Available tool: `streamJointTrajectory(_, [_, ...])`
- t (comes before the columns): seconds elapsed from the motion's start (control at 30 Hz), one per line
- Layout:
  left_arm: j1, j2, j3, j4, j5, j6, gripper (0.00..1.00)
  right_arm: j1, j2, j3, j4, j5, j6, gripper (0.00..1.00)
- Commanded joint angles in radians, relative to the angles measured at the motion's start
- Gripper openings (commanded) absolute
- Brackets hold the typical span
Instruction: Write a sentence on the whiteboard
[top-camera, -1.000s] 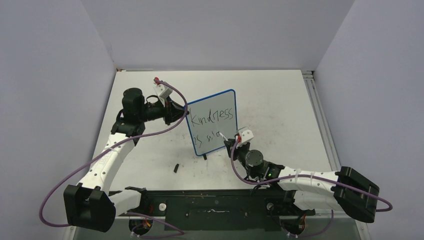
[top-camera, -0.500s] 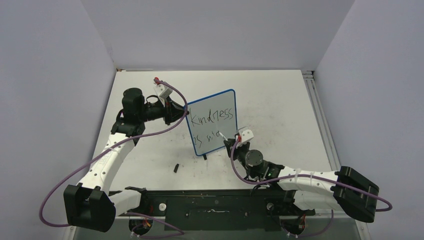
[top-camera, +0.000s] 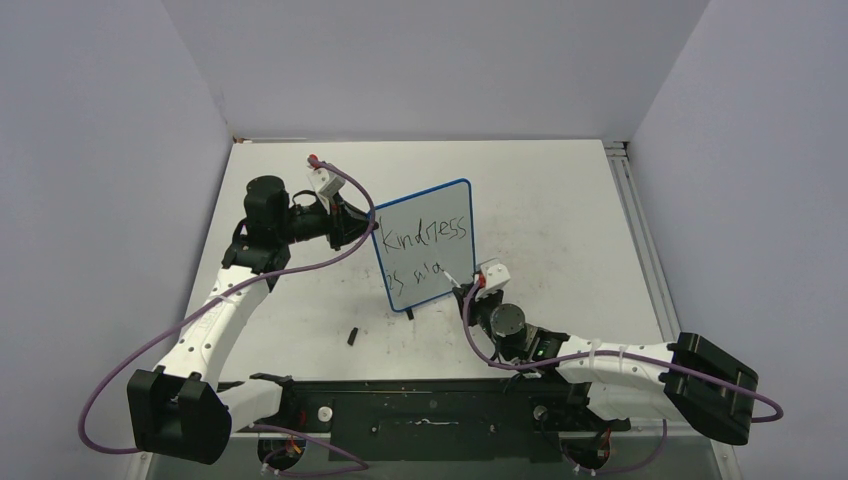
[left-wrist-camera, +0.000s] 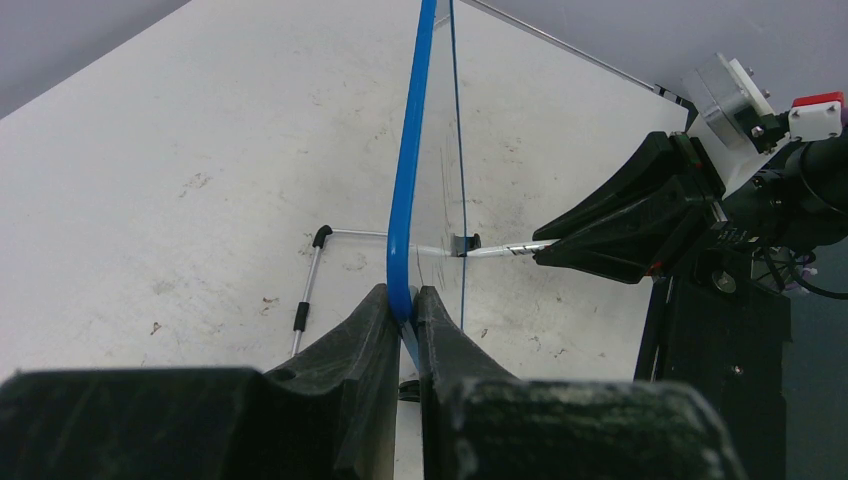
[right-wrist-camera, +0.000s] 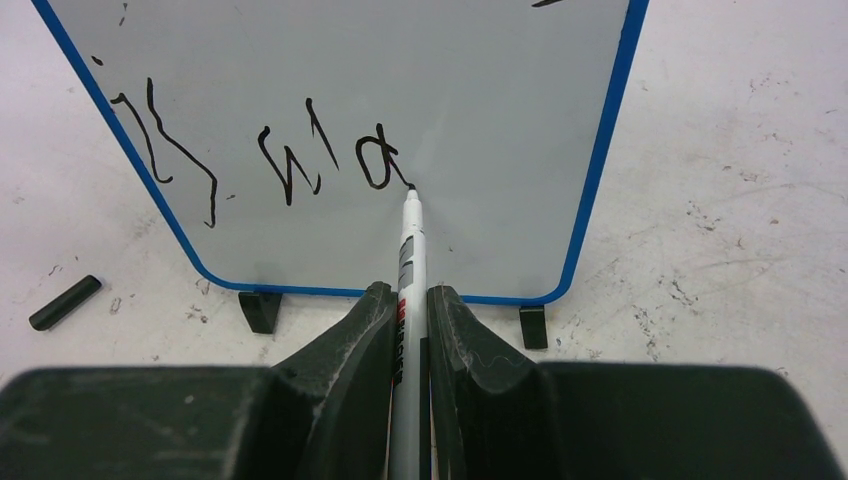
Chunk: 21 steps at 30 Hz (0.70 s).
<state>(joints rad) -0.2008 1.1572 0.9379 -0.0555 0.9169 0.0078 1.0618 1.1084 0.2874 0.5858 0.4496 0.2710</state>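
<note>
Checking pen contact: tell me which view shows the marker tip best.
Right wrist: the marker runs straight up the frame, its tip touching the whiteboard. Left wrist shows it side-on; the top view shows only a tiny sliver.

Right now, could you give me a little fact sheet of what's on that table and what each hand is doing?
whiteboard: upright on the table, blue frame
left hand: shut on the whiteboard's side edge
right hand: shut on a marker, tip touching the board
sentence: "Kindness" above, "is ma" below, unfinished
black piece: lying on the table, perhaps the marker's cap
</note>
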Motion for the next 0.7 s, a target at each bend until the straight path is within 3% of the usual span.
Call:
streamJointTrajectory(0.0, [-0.006, 0.016, 0.002, -0.081, 0.016, 0.039, 0.0, 0.007, -0.02, 0.0, 0.021, 0.04, 0.014, 0.05])
streamJointTrajectory(0.67, [-0.005, 0.015, 0.002, -0.082, 0.013, 0.038, 0.0, 0.001, -0.129, 0.032, -0.049, -0.035, -0.02, 0.05])
